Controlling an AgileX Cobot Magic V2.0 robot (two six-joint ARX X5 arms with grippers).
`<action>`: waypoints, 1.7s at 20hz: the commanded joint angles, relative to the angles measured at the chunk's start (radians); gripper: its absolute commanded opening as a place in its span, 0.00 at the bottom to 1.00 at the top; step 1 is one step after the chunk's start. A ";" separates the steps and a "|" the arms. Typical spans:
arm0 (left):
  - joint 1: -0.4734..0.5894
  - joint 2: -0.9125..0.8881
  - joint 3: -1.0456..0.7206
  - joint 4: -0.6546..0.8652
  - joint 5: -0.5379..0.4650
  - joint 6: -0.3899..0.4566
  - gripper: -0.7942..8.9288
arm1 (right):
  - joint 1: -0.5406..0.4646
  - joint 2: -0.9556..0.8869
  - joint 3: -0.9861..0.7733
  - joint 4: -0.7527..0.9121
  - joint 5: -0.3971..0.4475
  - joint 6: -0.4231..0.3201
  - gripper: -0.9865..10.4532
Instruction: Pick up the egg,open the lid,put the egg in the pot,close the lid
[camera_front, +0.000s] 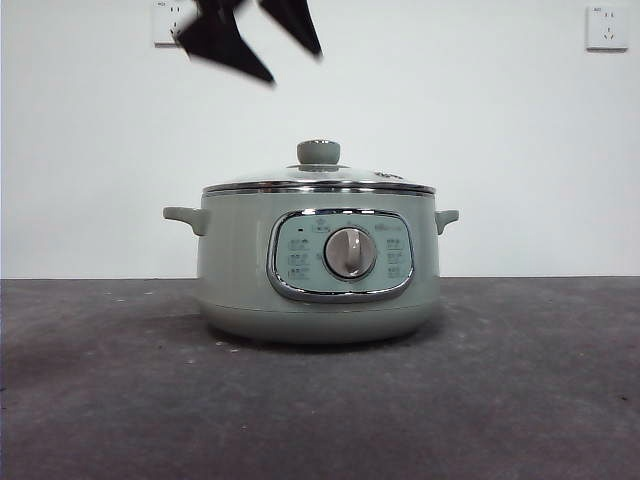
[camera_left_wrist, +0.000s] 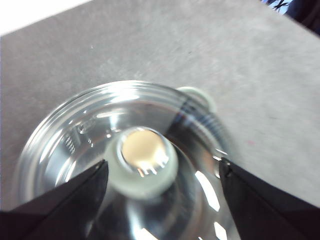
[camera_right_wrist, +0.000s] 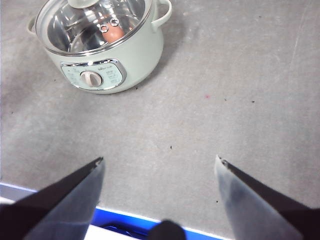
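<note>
Grey bench (camera_front: 520, 400) carries the squat sage-green pot (camera_front: 240, 270), domed glass lid (camera_left_wrist: 75, 135) seated, brown egg (camera_right_wrist: 113, 33) inside (task apparently finished), directly beneath the released left pincer (camera_left_wrist: 162, 170); right pincer (camera_right_wrist: 159, 162) likewise released.

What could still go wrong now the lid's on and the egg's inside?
1. The left tool hangs open right above the knob; any drop or sideways drift while pulling away could catch it and shift the lid on the pot.
2. The egg lies loose on the pot's floor, so a bump to the pot could roll or crack it.
3. The right tool is open and well clear of the pot; little risk there.
</note>
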 joint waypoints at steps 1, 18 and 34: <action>0.002 -0.095 0.019 -0.124 0.001 -0.006 0.47 | 0.002 -0.003 -0.008 0.008 -0.005 -0.036 0.41; -0.052 -0.411 0.019 -0.622 0.000 -0.002 0.08 | 0.002 0.006 -0.008 -0.023 -0.082 -0.105 0.08; -0.062 -0.409 0.019 -0.618 -0.003 0.001 0.08 | 0.002 0.006 -0.008 -0.029 -0.022 -0.060 0.09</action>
